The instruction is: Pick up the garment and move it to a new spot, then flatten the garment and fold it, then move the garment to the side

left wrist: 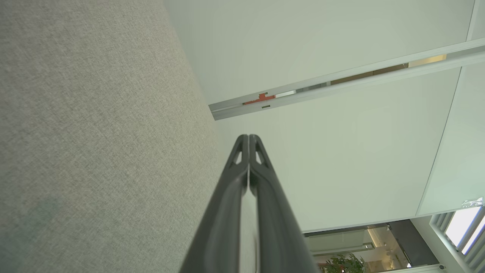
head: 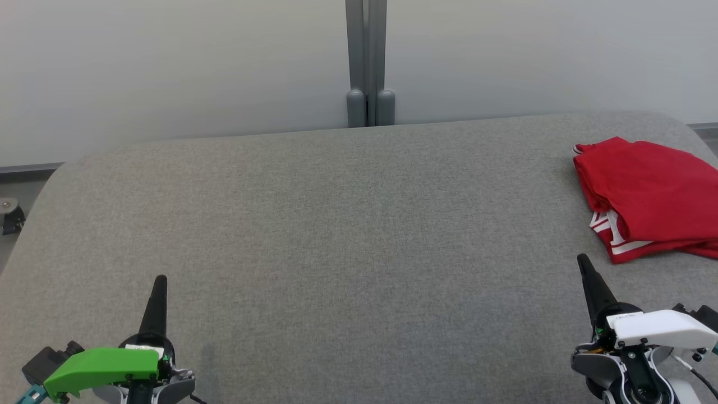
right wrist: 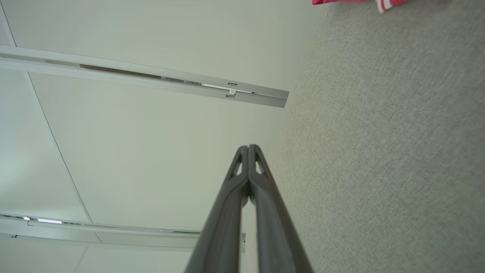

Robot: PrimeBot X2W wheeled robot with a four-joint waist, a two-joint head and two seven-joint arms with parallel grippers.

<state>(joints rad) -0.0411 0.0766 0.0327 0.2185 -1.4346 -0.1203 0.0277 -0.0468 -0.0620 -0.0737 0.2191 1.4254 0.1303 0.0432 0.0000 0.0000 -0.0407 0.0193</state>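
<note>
The garment (head: 650, 196) is red with white stripes at its edges and lies folded at the right end of the grey padded table (head: 348, 235); a sliver of the garment (right wrist: 341, 1) shows at the top of the right wrist view. My left gripper (head: 160, 279) is shut and holds nothing, low at the front left, far from the cloth. In the left wrist view my left gripper (left wrist: 248, 136) has its tips pressed together. My right gripper (head: 583, 258) is shut and holds nothing at the front right, just short of the garment's near edge. The right wrist view shows my right gripper (right wrist: 248, 146) with its tips touching.
A pale wall with a grey vertical post (head: 367, 62) stands behind the table's far edge. The table's corners are rounded, and a dark fitting (head: 10, 216) sits off its left edge. Bare grey cloth surface (left wrist: 94, 136) lies beside my left fingers.
</note>
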